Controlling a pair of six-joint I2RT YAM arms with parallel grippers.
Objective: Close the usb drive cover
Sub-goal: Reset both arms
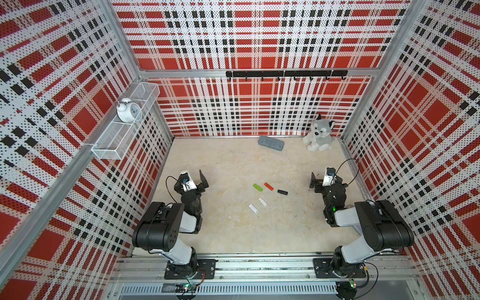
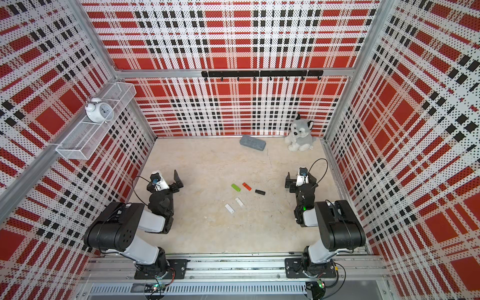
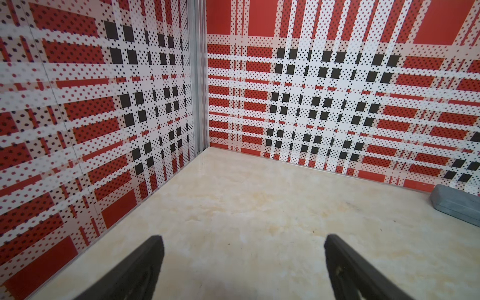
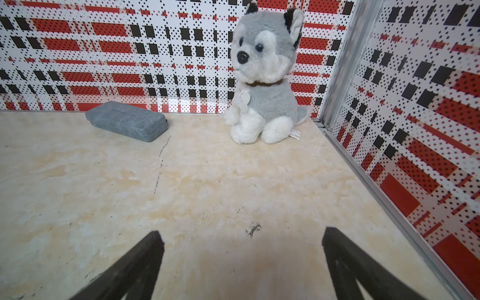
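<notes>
Tabletop (image 1: 233, 233): black drive (image 1: 282, 192) near right pincer (image 4: 242, 232)

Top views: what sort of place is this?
Probably a robot test cell: red plaid panel walls, black and white left arm and right arm bolted to an aluminium base rail, grey plush husky as a prop.

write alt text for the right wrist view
A grey and white plush husky sits on the beige table near the corner of the plaid walls, a closed grey case lying apart from it. In the foreground the right gripper is open and empty.
</notes>
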